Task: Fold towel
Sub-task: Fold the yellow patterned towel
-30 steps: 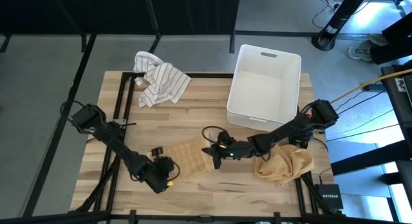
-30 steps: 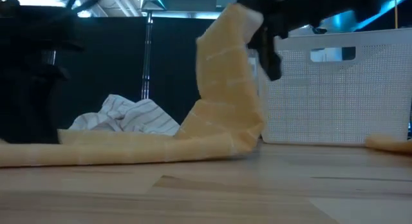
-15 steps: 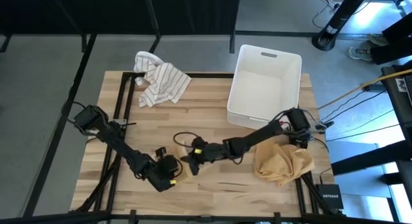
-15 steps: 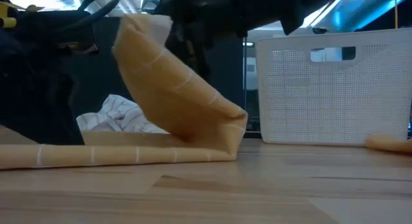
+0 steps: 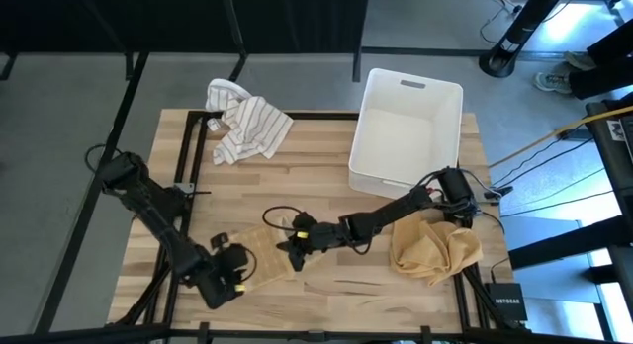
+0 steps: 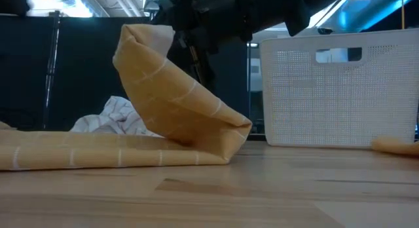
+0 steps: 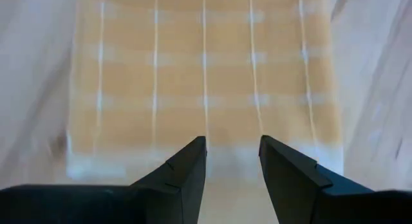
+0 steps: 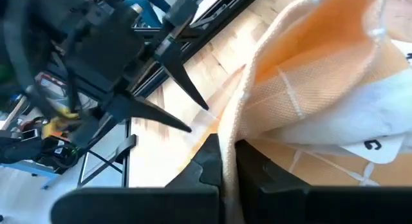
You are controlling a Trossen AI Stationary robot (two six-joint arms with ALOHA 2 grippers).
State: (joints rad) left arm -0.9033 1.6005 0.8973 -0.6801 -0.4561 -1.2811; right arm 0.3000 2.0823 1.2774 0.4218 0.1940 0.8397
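I count three cloths on my wooden worktop point(image 5: 326, 181): the tan checked towel point(image 5: 265, 253) at the front, a striped white cloth point(image 5: 244, 125) at the back left, and a crumpled tan cloth point(image 5: 435, 251) front right. One white perforated bin point(image 5: 407, 134) stands behind. My right hand point(image 5: 293, 255) is clenched on the towel's edge, lifting a fold. My left hand point(image 5: 240, 273) is spread, released, at the towel's near edge.

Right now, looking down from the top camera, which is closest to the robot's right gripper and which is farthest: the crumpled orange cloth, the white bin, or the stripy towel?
From the right gripper:
1. Stripy towel, bunched at the back left, closest.
2. Crumpled orange cloth, at the table's right front edge.
3. White bin, at the back right. Nearly as close as the cloth; hard to separate.
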